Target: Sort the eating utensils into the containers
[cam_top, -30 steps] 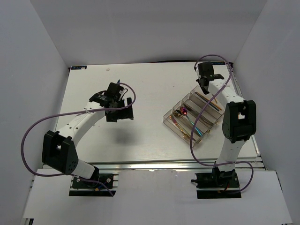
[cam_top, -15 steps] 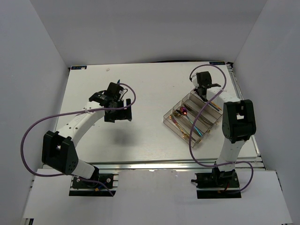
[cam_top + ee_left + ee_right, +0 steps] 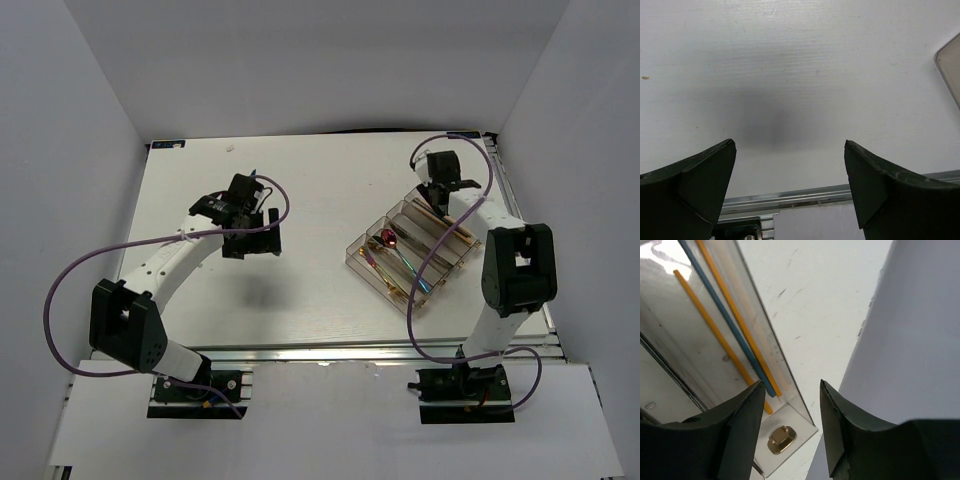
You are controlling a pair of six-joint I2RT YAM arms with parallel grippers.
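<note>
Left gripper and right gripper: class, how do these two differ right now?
The left gripper hangs over bare table; the right gripper hangs at a corner of the tray, near the chopsticks. The left gripper's gap is wide; the right gripper's looks narrower. Both are open and hold nothing.

A clear, smoky organizer tray (image 3: 358,247) with four long parallel compartments sits diagonally on the right of the table. Two slim gold chopsticks (image 3: 708,320) and a blue chopstick (image 3: 728,320) lie lengthwise, side by side, in its farthest compartment. An iridescent spoon (image 3: 392,239) and a gold fork (image 3: 385,275) rest in the nearer compartments, along their length.
</note>
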